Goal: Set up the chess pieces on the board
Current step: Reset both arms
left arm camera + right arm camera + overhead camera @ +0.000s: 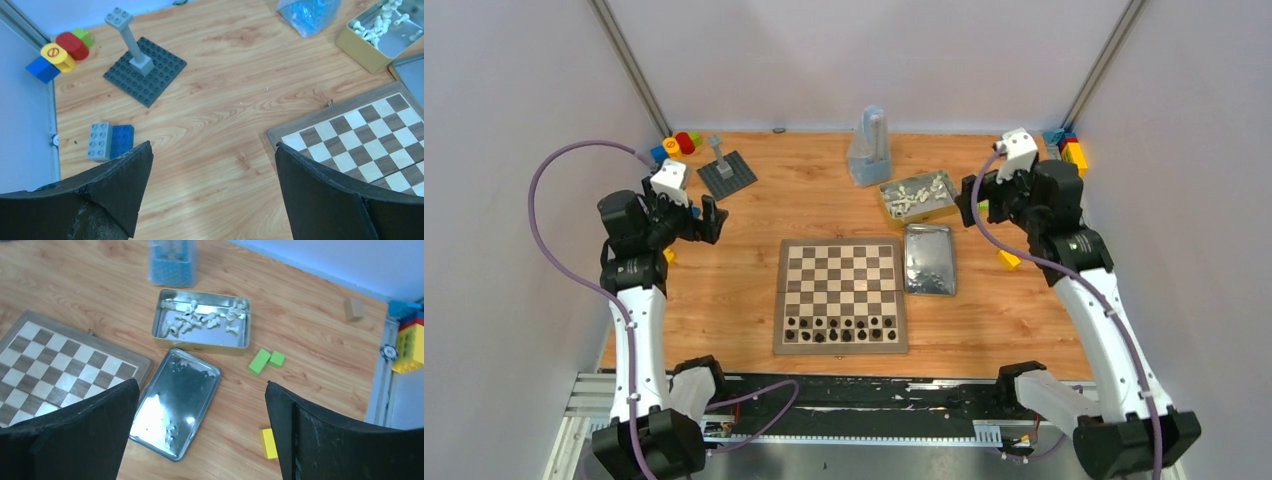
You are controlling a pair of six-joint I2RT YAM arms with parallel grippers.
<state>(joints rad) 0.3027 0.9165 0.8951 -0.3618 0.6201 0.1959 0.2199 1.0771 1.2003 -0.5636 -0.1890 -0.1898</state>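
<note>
While both arms hover above the light wooden tabletop (pixel 724 290), the flat square wooden chessboard (pixel 841 262) with dark-brown and cream squares lies at the middle of it, close to the arm bases. Glossy black chess pieces (pixel 841 328) stand in the board's rows nearest the bases. Pale cream-white chess pieces (pixel 200 320) lie jumbled in an open rectangular gold-sided metal tin (pixel 200 346), which sits beyond the board's far right corner, apart from it. A shiny shallow rectangular metal tray (pixel 175 405) rests just beside the board's right edge, on the near side of the tin. The left gripper (pixel 212 150) hangs left of the board over bare wood, its two black fingers spread wide with nothing between them. The right gripper (pixel 201 384) hangs just right of the tray and tin, its fingers likewise spread wide and holding nothing. A dark grey studded plate with an upright post (pixel 727 172) stands at the far left of the table, and two small green blocks (pixel 265 361) lie just right of the tin
</note>
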